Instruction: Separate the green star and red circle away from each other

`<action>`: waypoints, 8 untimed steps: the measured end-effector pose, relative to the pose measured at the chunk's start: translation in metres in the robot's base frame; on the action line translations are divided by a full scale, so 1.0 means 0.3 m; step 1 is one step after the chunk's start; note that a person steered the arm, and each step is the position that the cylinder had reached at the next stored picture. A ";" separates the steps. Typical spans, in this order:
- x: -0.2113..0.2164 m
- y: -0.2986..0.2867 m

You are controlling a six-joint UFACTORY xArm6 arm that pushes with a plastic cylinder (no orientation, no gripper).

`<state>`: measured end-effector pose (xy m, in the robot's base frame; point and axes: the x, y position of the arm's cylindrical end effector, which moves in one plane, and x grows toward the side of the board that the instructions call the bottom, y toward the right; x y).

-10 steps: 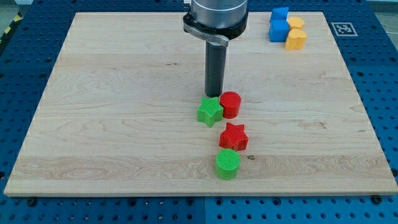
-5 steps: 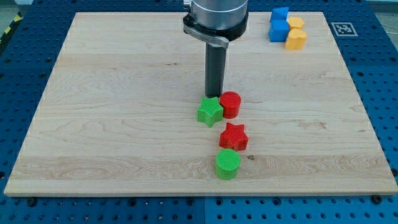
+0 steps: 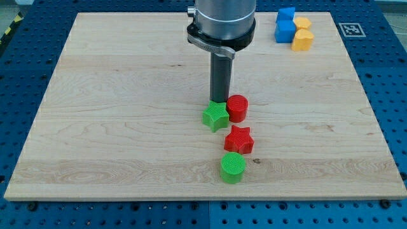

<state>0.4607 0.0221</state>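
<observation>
The green star (image 3: 215,116) lies near the board's middle, touching the red circle (image 3: 237,107) on its right. My tip (image 3: 220,100) stands just behind them, at the view's top side of the green star, close to the seam between the two blocks. The rod rises straight up from there to the arm's grey wrist.
A red star (image 3: 239,139) lies just below the red circle, and a green circle (image 3: 233,166) lies below that. Two blue blocks (image 3: 284,25) and two yellow blocks (image 3: 302,36) are clustered at the board's top right corner. The wooden board (image 3: 114,95) lies on a blue perforated table.
The arm has shifted slightly to the view's right and a touch downward. The green star and the red circle have crept a few pixels right and down. The other blocks have not moved.
</observation>
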 end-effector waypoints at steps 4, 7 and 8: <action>0.083 -0.123; 0.083 -0.161; 0.083 -0.172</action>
<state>0.4855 -0.0296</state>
